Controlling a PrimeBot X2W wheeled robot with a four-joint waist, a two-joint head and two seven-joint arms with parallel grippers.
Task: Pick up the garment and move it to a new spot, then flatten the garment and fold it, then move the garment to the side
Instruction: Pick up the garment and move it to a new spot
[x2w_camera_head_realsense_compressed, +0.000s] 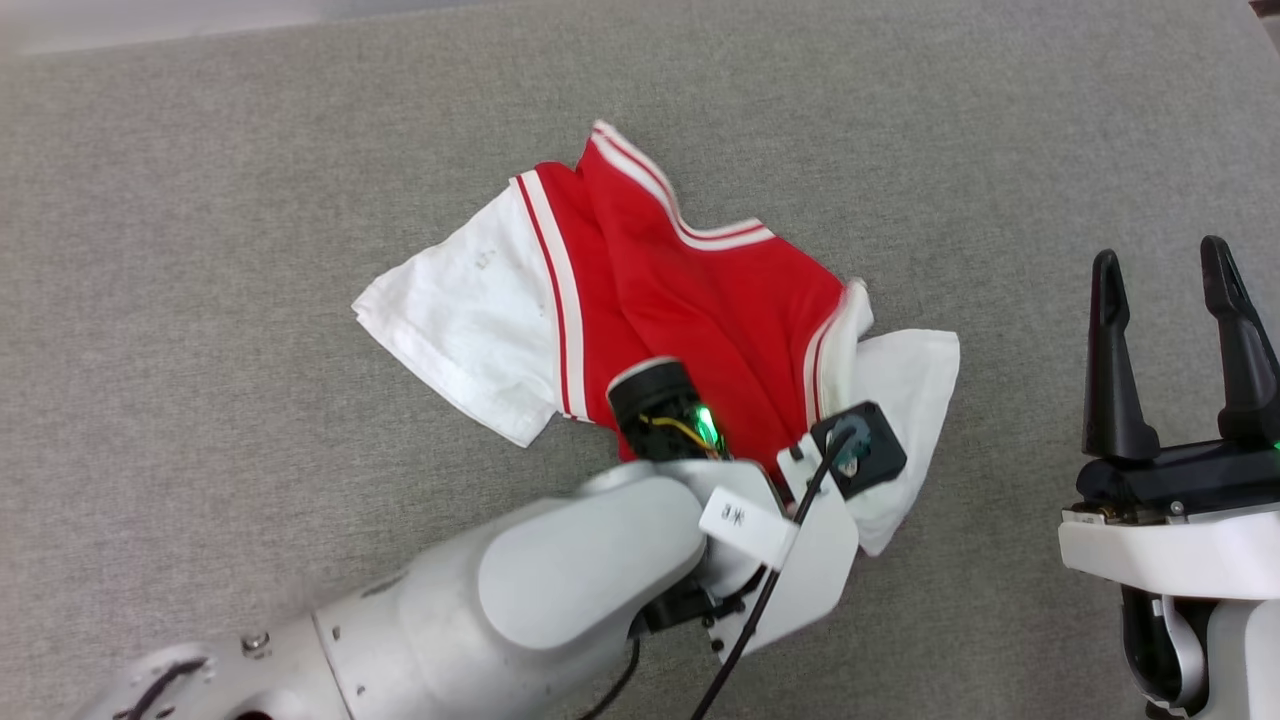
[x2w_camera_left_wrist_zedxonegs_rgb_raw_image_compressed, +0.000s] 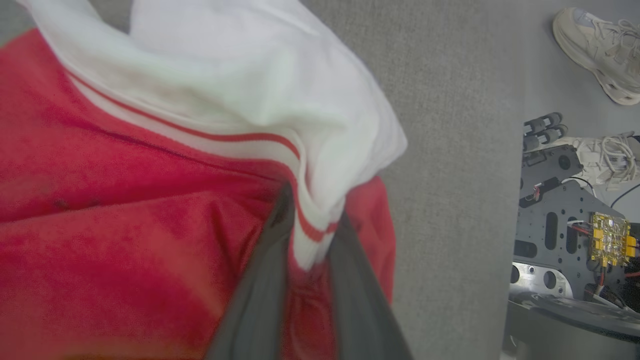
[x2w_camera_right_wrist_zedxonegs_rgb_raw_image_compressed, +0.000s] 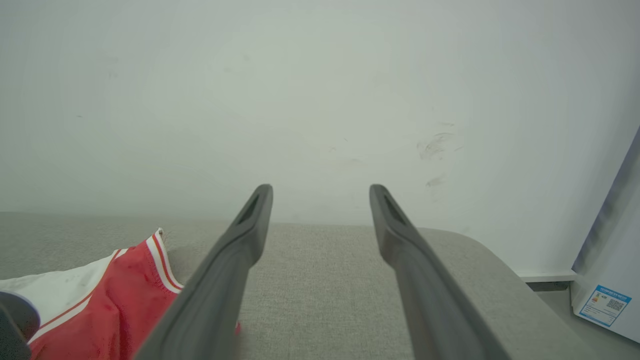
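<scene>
A grey woven fabric surface (x2w_camera_head_realsense_compressed: 200, 300) spread below the head camera. At its middle lay a crumpled red jersey T-shirt with white striped sleeves (x2w_camera_head_realsense_compressed: 700, 290), and the pale left arm (x2w_camera_head_realsense_compressed: 560, 580) reached over its near edge. The right gripper (x2w_camera_head_realsense_compressed: 1160, 255) hovered well to the right, fingers apart. From the left wrist, the left gripper (x2w_camera_left_wrist_zedxonegs_rgb_raw_image_compressed: 312, 220) was clamped on a red-and-white fold. From the right wrist, the parted fingers faced a pale wall (x2w_camera_right_wrist_zedxonegs_rgb_raw_image_compressed: 320, 100), with the T-shirt at lower left.

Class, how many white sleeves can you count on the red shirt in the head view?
2. The spread sleeve lies at the left of the shirt; the bunched sleeve at its right, partly behind the left arm.
</scene>
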